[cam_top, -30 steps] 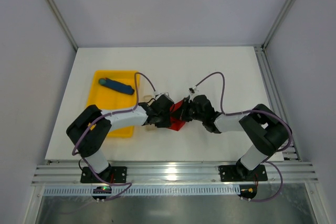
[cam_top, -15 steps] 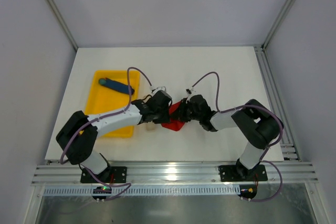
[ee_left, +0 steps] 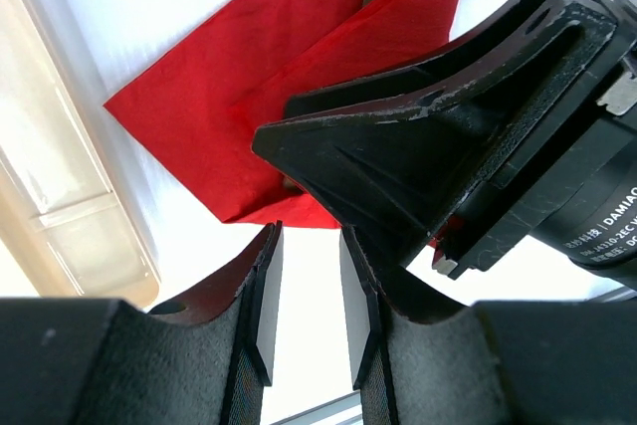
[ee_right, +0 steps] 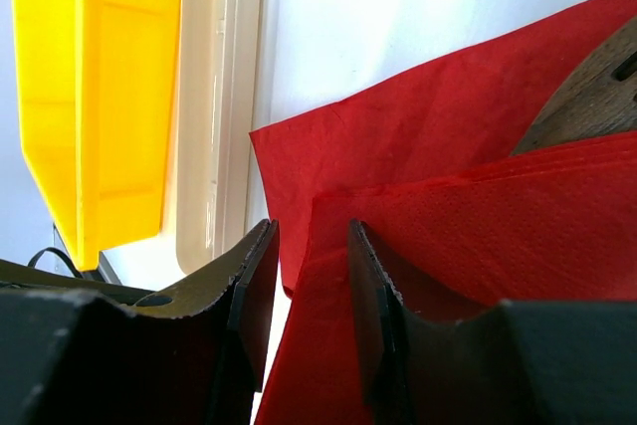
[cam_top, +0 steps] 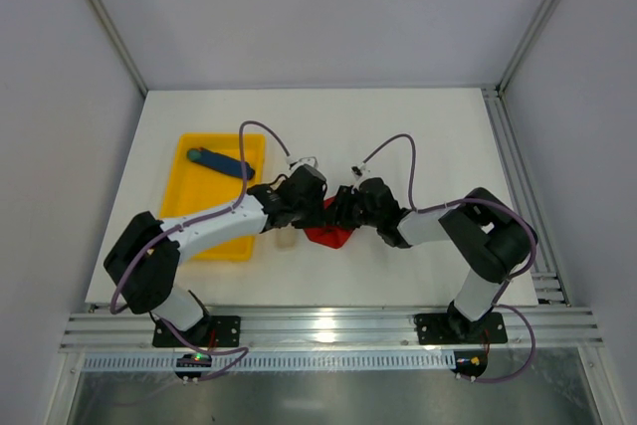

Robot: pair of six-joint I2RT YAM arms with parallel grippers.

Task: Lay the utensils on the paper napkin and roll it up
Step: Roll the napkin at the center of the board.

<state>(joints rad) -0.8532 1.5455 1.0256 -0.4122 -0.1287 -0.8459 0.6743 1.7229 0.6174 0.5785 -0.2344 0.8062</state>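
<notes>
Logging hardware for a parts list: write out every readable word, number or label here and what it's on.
"DAMIA…" on the black motor housing in the left wrist view, cut off at the edge.
"…4310-2EC V…" beneath it, same housing, partly cut.
"DC…" third line, rest out of frame.
Nothing else readable.

Only a brown bit and a blue bit of the utensils (ee_right: 595, 97) peek out of the paper napkin (ee_right: 418, 146), up and to the right of the right pincer (ee_right: 311, 236). The rest is tucked inside or cut off. The yellow tray (ee_right: 90, 97) to its left is cut off too.
</notes>
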